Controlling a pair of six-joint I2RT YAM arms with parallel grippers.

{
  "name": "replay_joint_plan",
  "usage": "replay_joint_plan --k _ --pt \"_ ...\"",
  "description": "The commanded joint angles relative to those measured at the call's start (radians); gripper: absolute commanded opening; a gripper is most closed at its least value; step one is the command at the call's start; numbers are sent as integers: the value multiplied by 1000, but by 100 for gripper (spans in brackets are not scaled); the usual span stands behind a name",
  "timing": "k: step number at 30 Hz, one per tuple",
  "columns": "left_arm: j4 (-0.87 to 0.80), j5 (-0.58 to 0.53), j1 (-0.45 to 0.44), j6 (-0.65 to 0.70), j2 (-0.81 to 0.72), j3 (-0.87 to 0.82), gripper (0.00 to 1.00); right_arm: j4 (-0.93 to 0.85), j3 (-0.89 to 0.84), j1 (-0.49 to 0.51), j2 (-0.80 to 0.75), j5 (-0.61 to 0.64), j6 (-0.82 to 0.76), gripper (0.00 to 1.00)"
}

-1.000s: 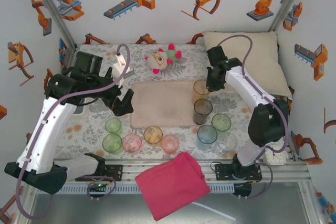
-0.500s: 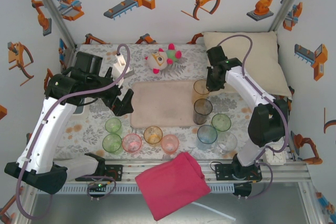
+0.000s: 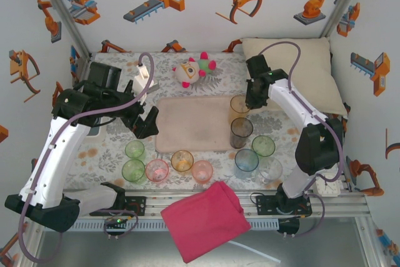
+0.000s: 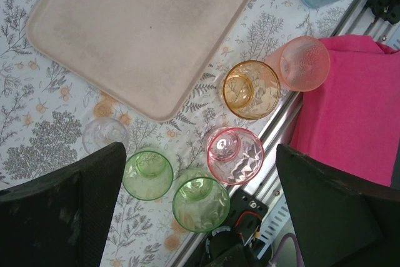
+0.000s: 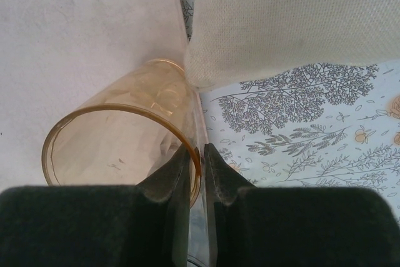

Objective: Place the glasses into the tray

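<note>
Amber glass [image 5: 119,148] stands at the tray's [image 3: 190,123] 2 o'clock corner. Your right gripper [image 5: 197,154] has just eased its jaws a little apart around the rim, and you cannot tell whether they still pinch it. That reads as a release, with one glass delivered. Your left gripper [image 3: 147,123] hangs spread wide.

The left gripper [image 4: 199,149] is wide open over the flowery tabletop [image 4: 37,110]. Under it stand a green glass [image 4: 147,174], another green glass [image 4: 201,204], a pink glass [image 4: 234,154] and an orange glass [image 4: 252,90], near the tray [image 4: 144,29].
</note>
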Motion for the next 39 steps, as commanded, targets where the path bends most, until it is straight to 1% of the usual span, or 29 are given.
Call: replay_joint_plan --k 1,14,28,32,37,39 --pt "-5 16 -1 -3 -20 -5 97 0 1 7 -34 4 17 19" --pt "-8 19 -1 -3 -26 -4 97 -8 1 11 -62 9 12 23" --pt "-8 24 0 -5 -28 1 97 -39 59 10 -80 60 -11 24" --pt "-7 25 -1 -6 -28 6 97 -58 90 9 -78 82 -19 32" --pt "-8 27 0 -5 -29 6 97 -66 115 10 -86 100 -22 38" --pt "-8 27 -1 -6 -28 8 97 -66 120 9 -97 105 -23 39"
